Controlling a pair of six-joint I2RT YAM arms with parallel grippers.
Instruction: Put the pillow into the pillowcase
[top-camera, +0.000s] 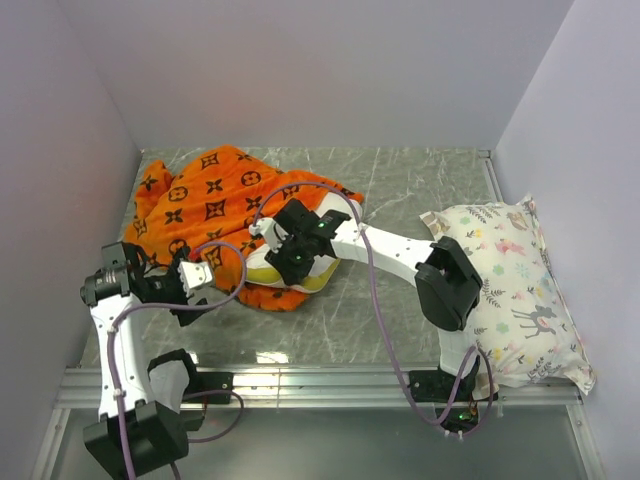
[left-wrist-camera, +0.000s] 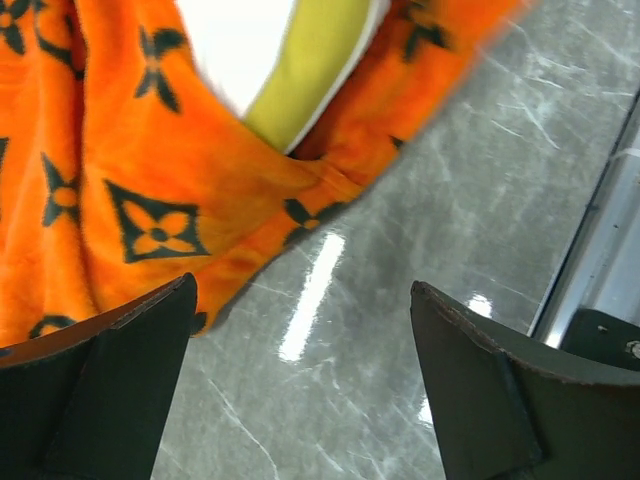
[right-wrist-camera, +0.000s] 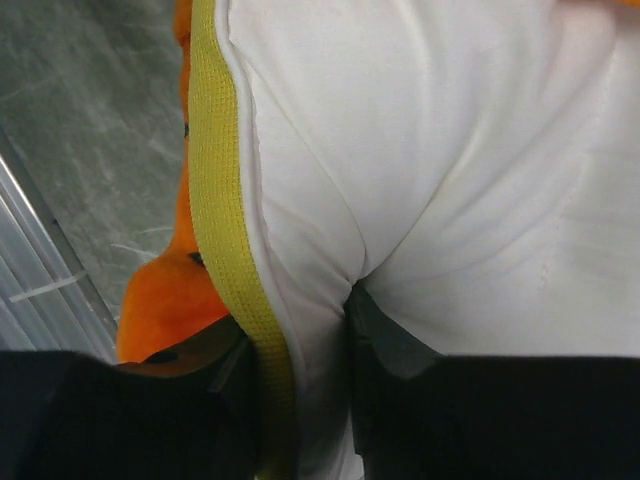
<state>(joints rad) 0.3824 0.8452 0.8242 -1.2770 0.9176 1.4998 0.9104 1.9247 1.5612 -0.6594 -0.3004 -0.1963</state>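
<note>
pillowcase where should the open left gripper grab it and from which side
Likely the hem of the pillowcase beside the yellow-banded pillow, coming from the near left over the table: that fold lies loose, facing the left gripper.

The bright orange pillowcase with black marks (top-camera: 215, 200) is fuzzy, matt plush cloth. The plain white rectangular pillow (right-wrist-camera: 450, 150) is smooth, fine cloth; its yellow edge band (right-wrist-camera: 212, 200) looks coarser and woven. The grey veined tabletop (top-camera: 420, 190) is glossy, throwing back light. The silvery front rail (top-camera: 330, 385) is metal.
</note>
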